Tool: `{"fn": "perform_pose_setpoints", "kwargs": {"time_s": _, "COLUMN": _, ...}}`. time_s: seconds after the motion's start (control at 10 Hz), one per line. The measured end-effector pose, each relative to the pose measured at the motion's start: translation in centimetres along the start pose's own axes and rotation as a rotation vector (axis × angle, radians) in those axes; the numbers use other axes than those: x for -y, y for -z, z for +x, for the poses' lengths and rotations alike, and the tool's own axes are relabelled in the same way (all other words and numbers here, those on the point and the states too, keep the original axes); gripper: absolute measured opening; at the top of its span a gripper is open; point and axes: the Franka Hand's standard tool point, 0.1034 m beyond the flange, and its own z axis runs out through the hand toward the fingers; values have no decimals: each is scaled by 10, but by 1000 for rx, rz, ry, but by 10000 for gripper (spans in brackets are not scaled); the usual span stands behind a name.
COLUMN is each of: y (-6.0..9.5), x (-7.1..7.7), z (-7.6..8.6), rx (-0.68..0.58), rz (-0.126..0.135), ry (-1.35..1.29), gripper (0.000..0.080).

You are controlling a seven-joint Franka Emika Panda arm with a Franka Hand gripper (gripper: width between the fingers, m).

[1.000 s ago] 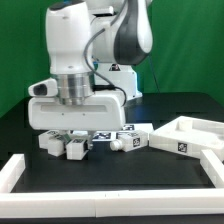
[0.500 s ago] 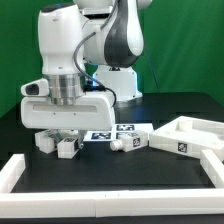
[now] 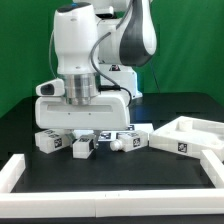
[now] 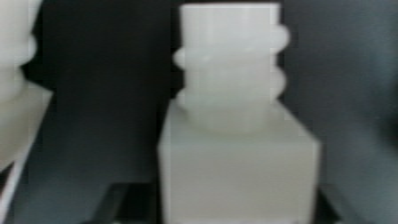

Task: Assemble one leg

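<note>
My gripper (image 3: 83, 139) hangs low over the black table, and its jaws stand at either side of a white leg (image 3: 82, 148) with a black-and-white tag. In the wrist view this leg (image 4: 238, 110) fills the space between the jaws, stubby round end pointing away; my gripper (image 4: 240, 212) is opening around its square body. A second leg (image 3: 49, 142) lies just toward the exterior view's left and shows at the wrist view's edge (image 4: 16, 95). A third leg (image 3: 121, 143) lies toward the exterior view's right.
The marker board (image 3: 112, 131) lies behind the legs. The large white tray (image 3: 186, 136) rests at the exterior view's right. A low white barrier (image 3: 110, 184) runs along the front and up both sides. The robot base stands behind.
My gripper swung toward the exterior view's left, then back to the right. The leg under it shifted right with it. The leg at the left was pushed further left; the right one stayed where it was.
</note>
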Motion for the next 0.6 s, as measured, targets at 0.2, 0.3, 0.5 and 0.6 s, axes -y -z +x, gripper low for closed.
{"fn": "perform_pose_setpoints", "kwargs": {"time_s": 0.2, "y": -1, "x": 15, "z": -2, "rx": 4, "rz": 6, "ry": -15, "gripper": 489}}
{"fn": "perform_pose_setpoints", "kwargs": {"time_s": 0.3, "y": 2, "x": 23, "z": -2, "rx": 6, "rz": 11, "ry": -15, "gripper": 618}}
{"fn": "perform_pose_setpoints", "kwargs": {"time_s": 0.5, "y": 21, "x": 25, "z": 2, "rx": 24, "rz": 40, "ry": -19, "gripper": 644}}
{"fn": "perform_pose_setpoints", "kwargs": {"time_s": 0.6, "y": 37, "x": 19, "z": 7, "rx": 31, "rz": 58, "ry": -26, "gripper": 649}}
